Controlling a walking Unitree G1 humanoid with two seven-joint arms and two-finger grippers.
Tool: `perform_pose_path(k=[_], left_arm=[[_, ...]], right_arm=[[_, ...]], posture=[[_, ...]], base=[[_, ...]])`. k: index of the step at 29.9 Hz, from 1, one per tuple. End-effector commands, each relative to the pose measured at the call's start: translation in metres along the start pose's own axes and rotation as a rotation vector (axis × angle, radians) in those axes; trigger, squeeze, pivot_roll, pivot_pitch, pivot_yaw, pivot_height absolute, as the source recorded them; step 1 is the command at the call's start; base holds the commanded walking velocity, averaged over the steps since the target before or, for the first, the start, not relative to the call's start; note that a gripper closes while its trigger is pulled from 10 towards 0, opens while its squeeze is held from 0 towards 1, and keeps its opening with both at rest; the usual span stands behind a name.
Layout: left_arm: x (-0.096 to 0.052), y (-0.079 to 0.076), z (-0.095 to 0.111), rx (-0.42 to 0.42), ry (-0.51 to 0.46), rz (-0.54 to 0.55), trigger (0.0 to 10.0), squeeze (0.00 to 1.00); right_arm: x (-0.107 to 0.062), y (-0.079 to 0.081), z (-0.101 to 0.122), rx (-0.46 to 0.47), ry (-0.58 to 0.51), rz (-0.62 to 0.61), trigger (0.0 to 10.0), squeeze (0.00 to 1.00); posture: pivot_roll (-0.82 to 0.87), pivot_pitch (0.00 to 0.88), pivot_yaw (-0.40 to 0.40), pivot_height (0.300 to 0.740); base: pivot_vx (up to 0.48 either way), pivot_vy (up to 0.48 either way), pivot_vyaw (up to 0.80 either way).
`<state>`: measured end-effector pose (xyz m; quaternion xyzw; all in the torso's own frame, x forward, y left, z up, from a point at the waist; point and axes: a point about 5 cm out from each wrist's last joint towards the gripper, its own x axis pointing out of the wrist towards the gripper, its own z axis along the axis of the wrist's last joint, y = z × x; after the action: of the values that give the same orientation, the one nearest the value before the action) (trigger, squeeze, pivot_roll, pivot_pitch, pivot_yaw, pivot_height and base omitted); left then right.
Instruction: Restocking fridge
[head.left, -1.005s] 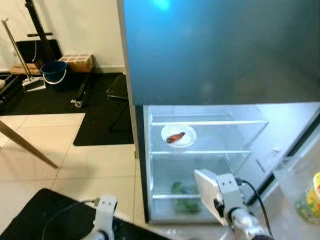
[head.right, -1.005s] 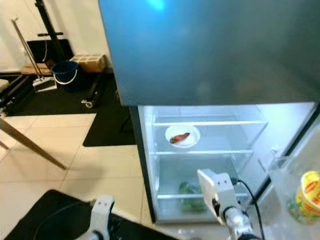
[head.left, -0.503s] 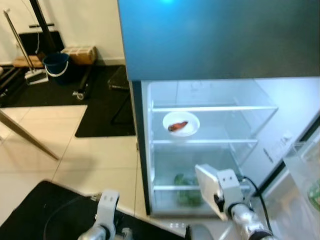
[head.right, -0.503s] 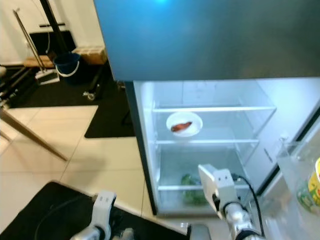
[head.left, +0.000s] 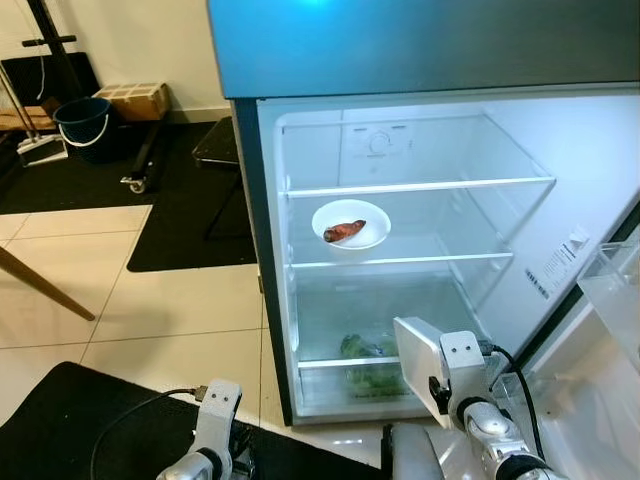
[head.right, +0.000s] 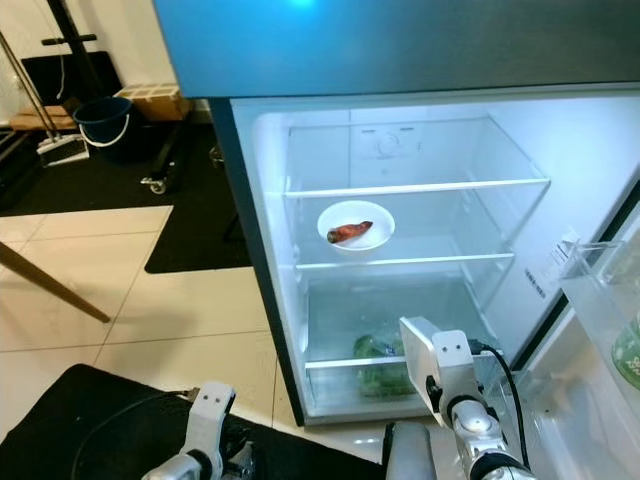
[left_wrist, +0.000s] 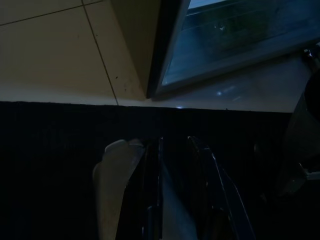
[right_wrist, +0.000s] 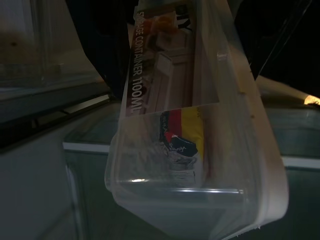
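The fridge (head.left: 420, 240) stands open and lit in front of me. On its middle glass shelf sits a white plate (head.left: 350, 225) holding a reddish piece of food. Green vegetables (head.left: 372, 368) lie in the bottom drawer. My right gripper (head.left: 440, 385) hovers low before that drawer, shut on a clear plastic storage container (right_wrist: 190, 135) with coloured packets inside; its pale side (head.left: 418, 358) faces left. Lower left, my left gripper (left_wrist: 175, 165) hangs over a black mat, close to the fridge's bottom corner.
The open fridge door with a clear door bin (head.left: 615, 300) is at the right. The black mat (head.left: 90, 420) lies under me on the tiled floor. A blue bucket (head.left: 82, 120), a cardboard box (head.left: 132, 100) and a slanted wooden leg (head.left: 40, 290) are at the left.
The camera has shifted, so the fridge looks nearer and more of the space above its top shelf now shows. My right gripper keeps the container low before the drawer. The yellow-labelled bottle in the door has slipped out of view.
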<state>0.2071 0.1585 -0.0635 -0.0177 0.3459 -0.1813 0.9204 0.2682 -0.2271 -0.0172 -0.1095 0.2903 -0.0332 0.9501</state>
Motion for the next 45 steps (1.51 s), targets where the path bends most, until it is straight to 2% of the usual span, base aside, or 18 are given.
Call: perform_pose_path(k=[1,19,27,30,34,37,39,42,45], left_arm=[[-0.001,0.003,0.0,0.022,0.004,-0.001,10.0,0.0],[0.001,0.0,0.005,0.051,-0.008,-0.018,10.0,0.0],[0.002,-0.001,0.005,0.061,-0.007,-0.023,10.0,0.0],[0.002,-0.001,0.005,0.063,-0.005,-0.025,10.0,0.0],[0.001,-0.001,0.005,0.064,-0.004,-0.026,10.0,0.0],[0.001,-0.001,0.004,0.067,-0.002,-0.028,10.0,0.0],[0.001,-0.001,0.003,0.068,0.0,-0.03,10.0,0.0],[0.001,-0.001,0.003,0.069,-0.001,-0.03,10.0,0.0],[0.001,-0.001,0.003,0.071,0.0,-0.03,10.0,0.0]], right_arm=[[0.003,-0.003,0.014,0.026,-0.056,-0.016,10.0,0.0],[0.004,-0.014,0.028,0.109,-0.121,0.003,10.0,0.0],[0.002,-0.023,0.043,0.25,-0.236,0.133,10.0,0.0],[0.001,-0.03,0.051,0.334,-0.292,0.179,10.0,0.0],[0.0,-0.034,0.056,0.377,-0.326,0.204,10.0,0.0],[-0.002,-0.036,0.061,0.419,-0.365,0.267,10.0,0.0],[-0.006,-0.037,0.068,0.466,-0.417,0.363,10.0,0.0],[-0.01,-0.036,0.071,0.498,-0.456,0.47,10.0,0.0],[-0.014,-0.038,0.072,0.503,-0.47,0.525,10.0,0.0]], posture=[[-0.09,0.0,0.024,0.556],[-0.09,0.0,0.02,0.501],[-0.09,0.0,0.022,0.466],[-0.09,0.0,0.026,0.451],[-0.09,0.0,0.03,0.441],[-0.09,0.0,0.031,0.431],[-0.09,0.0,0.032,0.431],[-0.09,0.0,0.032,0.431],[-0.09,0.0,0.033,0.431]], base=[[0.0,0.0,0.0],[0.0,0.0,0.0],[0.0,0.0,0.0],[0.0,0.0,0.0],[0.0,0.0,0.0],[0.0,0.0,0.0],[0.0,0.0,0.0],[0.0,0.0,0.0],[0.0,0.0,0.0]])
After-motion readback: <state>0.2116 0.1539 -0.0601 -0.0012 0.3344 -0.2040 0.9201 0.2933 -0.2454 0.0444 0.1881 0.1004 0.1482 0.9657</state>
